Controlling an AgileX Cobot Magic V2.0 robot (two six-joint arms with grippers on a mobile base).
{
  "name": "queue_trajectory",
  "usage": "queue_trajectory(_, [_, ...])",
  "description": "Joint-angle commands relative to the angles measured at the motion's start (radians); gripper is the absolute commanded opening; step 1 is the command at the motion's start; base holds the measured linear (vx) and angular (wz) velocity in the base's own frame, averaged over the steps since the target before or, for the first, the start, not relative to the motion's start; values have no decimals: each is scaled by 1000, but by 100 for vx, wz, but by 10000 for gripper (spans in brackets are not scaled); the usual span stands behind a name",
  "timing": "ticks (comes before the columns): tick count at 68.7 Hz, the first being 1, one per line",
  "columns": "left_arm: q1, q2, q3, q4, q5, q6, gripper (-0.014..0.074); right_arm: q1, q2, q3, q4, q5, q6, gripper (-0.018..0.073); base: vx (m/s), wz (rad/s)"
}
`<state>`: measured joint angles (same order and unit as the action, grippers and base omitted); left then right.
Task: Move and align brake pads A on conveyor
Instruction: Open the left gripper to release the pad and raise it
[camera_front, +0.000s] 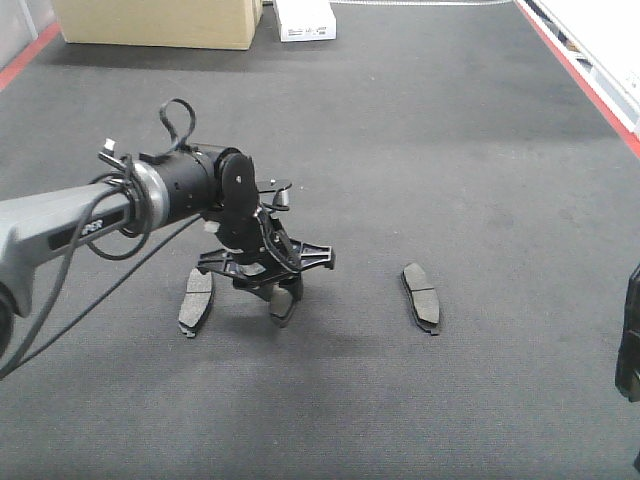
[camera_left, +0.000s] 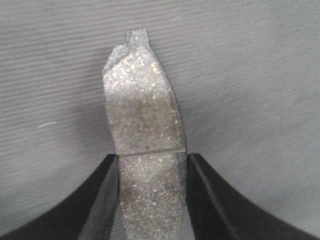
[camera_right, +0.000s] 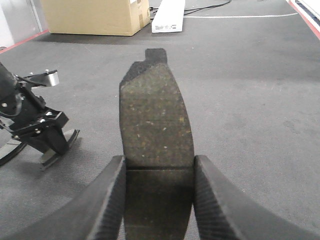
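Broadly, the conveyor (camera_front: 420, 130) is filling the front view, its charcoal felt running out to red edges. At 12 o'clock a cardboard box (camera_front: 158, 22) is sitting beside a white box (camera_front: 305, 18). Reaching in from 9 o'clock, the left arm (camera_front: 60, 225) is carrying the left gripper (camera_front: 283, 305) low over the belt; in the left wrist view its jaws are pinching a pad (camera_left: 145, 145) by both long sides at the groove, the pad pointing toward 12. A second pad (camera_front: 196, 300) is lying on the belt just beside that gripper at 9 o'clock. A third pad (camera_front: 421, 296) is lying flat toward 3 o'clock, well apart. At the frame's 3 o'clock edge a sliver of the right gripper (camera_front: 630, 340) is showing; in the right wrist view its jaws are clamping a fourth pad (camera_right: 156, 125) at the groove, above the belt.
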<state>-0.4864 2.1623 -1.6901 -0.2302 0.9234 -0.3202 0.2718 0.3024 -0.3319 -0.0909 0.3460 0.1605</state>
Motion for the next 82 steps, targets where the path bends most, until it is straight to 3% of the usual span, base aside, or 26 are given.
queue_trajectory(1, [-3, -47, -31, -22, -27, -33, 114, -3, 9, -32, -10, -98, -9, -4, 0, 0])
queue_trajectory(23, [-3, -39, -31, 28, -2, -35, 182, -3, 9, -32, -10, -98, -9, -4, 0, 0])
queue_trajectory(52, [-3, -42, -32, 52, -1, -55, 428, -3, 9, -32, -10, -98, -9, -4, 0, 0])
queue_trajectory(63, [-3, -89, -37, 147, -35, -55, 470, -3, 9, -32, -10, -98, -9, -4, 0, 0])
queue_trajectory(82, [-25, -245, -36, 377, -31, -50, 447, -3, 9, -32, -10, -98, -9, -4, 0, 0])
